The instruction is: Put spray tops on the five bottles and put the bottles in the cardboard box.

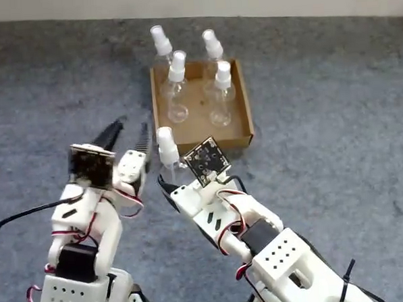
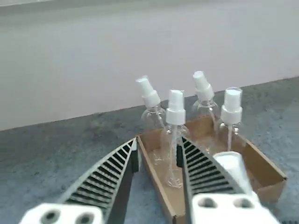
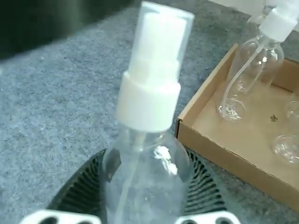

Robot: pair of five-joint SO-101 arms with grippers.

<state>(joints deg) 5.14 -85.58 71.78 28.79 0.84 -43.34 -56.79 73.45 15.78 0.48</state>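
The right end effector (image 3: 145,189) is clamped on one bottle (image 3: 149,107), its fingers pressed to either side of the clear body. That bottle is held above the grey desk (image 1: 323,151) just outside the near wall of the single cardboard box (image 1: 244,132), long axis vertical, spray top up. The left end effector (image 2: 156,158) hangs beside it with its fingers spread apart and nothing between them. There are five bottles, all capped. The other four (image 1: 178,91) stand upright in the box in two rows.
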